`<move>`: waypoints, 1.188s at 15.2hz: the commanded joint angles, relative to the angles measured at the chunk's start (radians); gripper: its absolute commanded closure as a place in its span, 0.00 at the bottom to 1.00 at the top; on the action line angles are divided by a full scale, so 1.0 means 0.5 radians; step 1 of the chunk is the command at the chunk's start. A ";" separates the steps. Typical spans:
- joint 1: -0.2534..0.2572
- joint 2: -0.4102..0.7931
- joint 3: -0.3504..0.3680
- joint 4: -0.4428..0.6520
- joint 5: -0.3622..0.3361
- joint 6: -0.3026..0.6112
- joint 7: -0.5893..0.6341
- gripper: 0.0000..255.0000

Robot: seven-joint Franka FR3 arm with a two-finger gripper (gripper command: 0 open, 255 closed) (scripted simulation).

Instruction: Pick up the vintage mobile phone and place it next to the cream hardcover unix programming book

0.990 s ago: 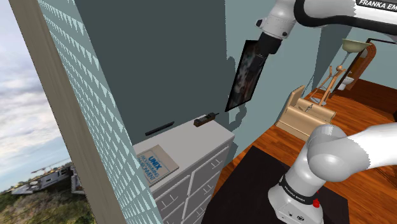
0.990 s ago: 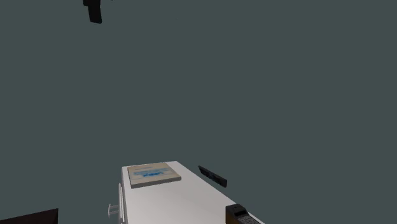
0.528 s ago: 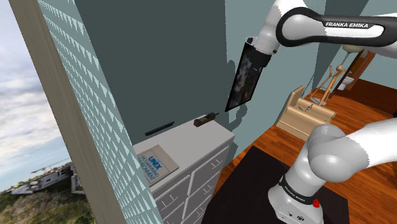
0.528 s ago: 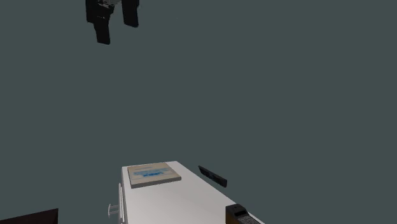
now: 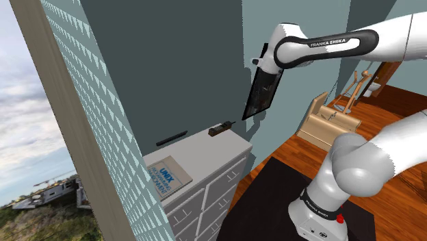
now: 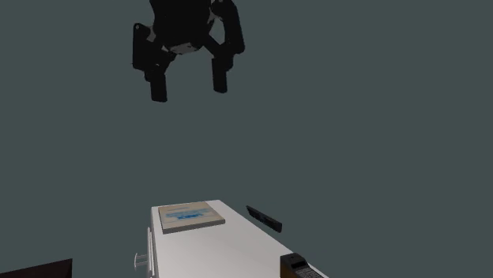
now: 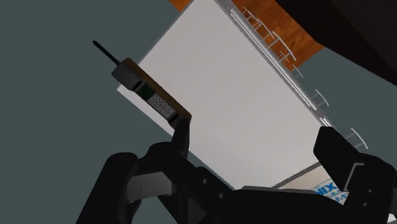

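Note:
The vintage mobile phone (image 5: 219, 129) is a dark brown handset with a keypad and a thin aerial. It lies near one end of the white dresser top (image 5: 198, 154), and I also see it from the hand (image 7: 149, 95) and at the frame's bottom edge (image 6: 299, 267). At the dresser's other end lies the cream book (image 5: 167, 179) with a blue title, flat (image 6: 190, 215), its corner showing under the hand (image 7: 327, 189). My black gripper (image 6: 190, 83) hangs open high above the dresser, with nothing between its fingers (image 7: 181, 137). The phone lies beyond the fingertips.
A dark flat bar (image 5: 171, 137) lies along the dresser's back edge by the teal wall (image 6: 264, 218). A dark framed picture (image 5: 262, 89) hangs just behind the hand. Drawer handles (image 7: 280, 48) line the dresser front above a wood floor. Wooden furniture (image 5: 332, 116) stands farther off.
The gripper has come down and moved toward the second exterior view's right, now larger and with its fingers fully in frame. In the shoulder view the forearm has swung down toward the wall. Phone and book have not moved.

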 commanded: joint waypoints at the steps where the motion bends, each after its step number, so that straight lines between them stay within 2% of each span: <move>1: 0.043 0.132 -0.086 0.017 0.000 0.104 -0.188 0.00; 6: 0.158 0.533 -0.296 0.128 0.098 0.349 -0.685 0.00; 11: 0.242 1.001 -0.429 0.311 0.360 0.542 -1.251 0.00; 14: 0.221 1.293 -0.418 0.455 0.562 0.617 -1.599 0.00; 18: 0.116 1.657 -0.312 0.680 0.775 0.675 -1.996 0.00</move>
